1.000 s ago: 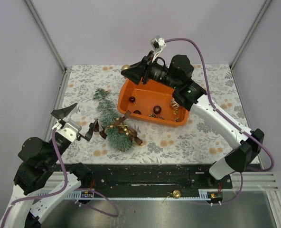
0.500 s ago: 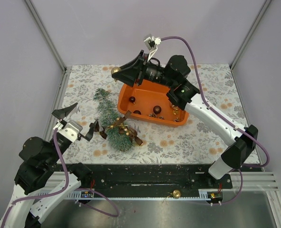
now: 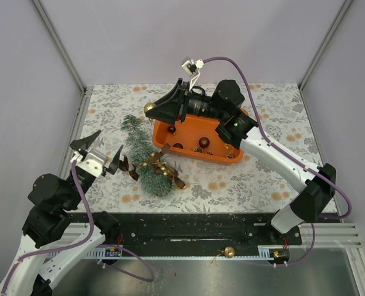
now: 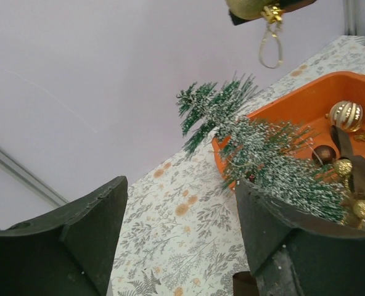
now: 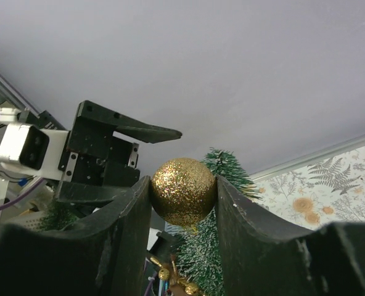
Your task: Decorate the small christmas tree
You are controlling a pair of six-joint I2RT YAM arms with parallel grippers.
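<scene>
Right gripper [image 3: 153, 110] is clamped on a gold ball [image 3: 149, 108], one finger on each side. It's held up in the air past the far-left corner of the orange tray [image 3: 160, 138]. Right wrist view confirms it: the ball [image 5: 182, 192] is pinched at its widest part between both of my fingers [image 5: 124, 234], glitter surface. From the left wrist view the same ball [image 4: 249, 6] sits at the top edge, with its gold hanging loop [image 4: 270, 48] dangling below it.

Left gripper [image 3: 102, 148] is open wide with nothing between the fingers. It sits over the left edge of the table [image 3: 244, 179], just left of the tree [image 3: 143, 154]. In the left wrist view both fingers [image 4: 90, 228] are spread apart, with only the flowered cloth in the gap.

The tree stands upright on the cloth. Its tip points up and its wide base is down at the table. It's right beside the tray's left wall, but I can't tell if they touch. A brown ribbon with small gold balls [image 3: 158, 166] lies across the lower branches.

The tray [image 4: 281, 102] holds loose ornaments: a gold striped ball [image 4: 346, 115], a dark red ball [image 3: 171, 129], and more along the near wall.

Another gold ball [image 3: 229, 251] sits on the base rail by the arm mounts, well apart from everything else.
</scene>
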